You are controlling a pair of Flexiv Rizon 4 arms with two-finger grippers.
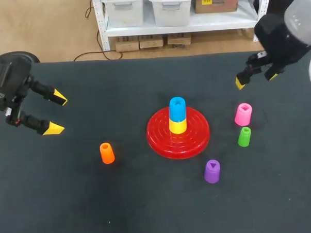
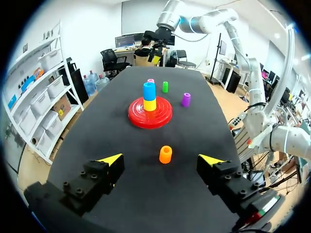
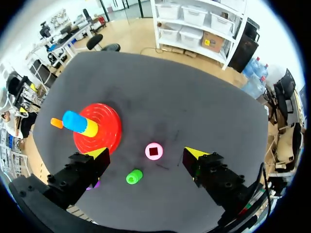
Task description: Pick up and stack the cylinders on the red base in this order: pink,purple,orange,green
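Observation:
A red base (image 1: 195,140) sits mid-table with a yellow cylinder (image 1: 177,126) and a blue one (image 1: 177,108) stacked on it. The pink cylinder (image 1: 243,114) stands to its right, with the green one (image 1: 244,136) just in front of it and the purple one (image 1: 212,171) nearer the front. The orange cylinder (image 1: 107,152) stands left of the base. My right gripper (image 1: 255,79) hangs open above and behind the pink cylinder (image 3: 154,151), which lies between its fingers in the right wrist view. My left gripper (image 1: 56,112) is open at the far left, the orange cylinder (image 2: 165,154) ahead of it.
The dark table mat (image 1: 71,202) spreads wide around the pieces. In the left wrist view the red base (image 2: 138,115), green (image 2: 165,87) and purple (image 2: 186,99) cylinders lie beyond the orange one, with my right arm (image 2: 160,36) over the far edge.

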